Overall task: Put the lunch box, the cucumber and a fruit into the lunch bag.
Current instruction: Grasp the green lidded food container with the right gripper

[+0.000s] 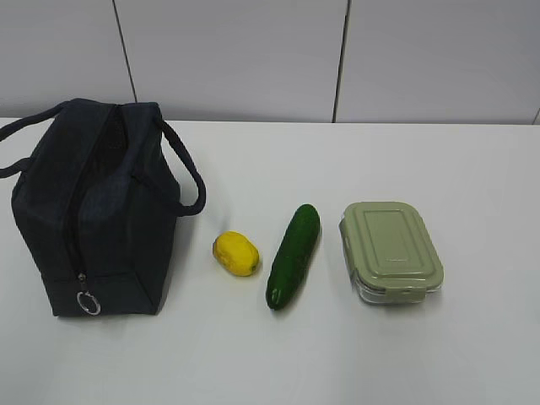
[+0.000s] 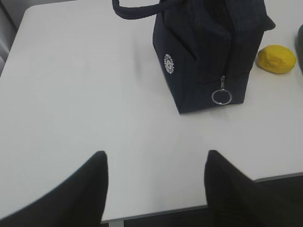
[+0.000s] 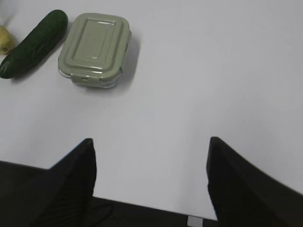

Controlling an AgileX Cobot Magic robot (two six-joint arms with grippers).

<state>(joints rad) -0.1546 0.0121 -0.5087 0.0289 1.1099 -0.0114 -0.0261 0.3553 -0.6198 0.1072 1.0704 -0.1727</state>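
A white table (image 1: 472, 169) is shown. A soft navy bag (image 1: 93, 211) stands at the left, zipped, ring pull (image 1: 88, 302) low on its near end. To its right a lemon (image 1: 236, 253), a cucumber (image 1: 294, 256) and a lunch box (image 1: 391, 251) are laid apart in a row. The box looks rigid and is probably best taken across its short sides; the cucumber looks smooth and slippery, best gripped mid-length. Both the left gripper (image 2: 156, 189) and the right gripper (image 3: 150, 182) are held apart and empty, near the table edge. Nothing blocks them, though the bag must be unzipped first.
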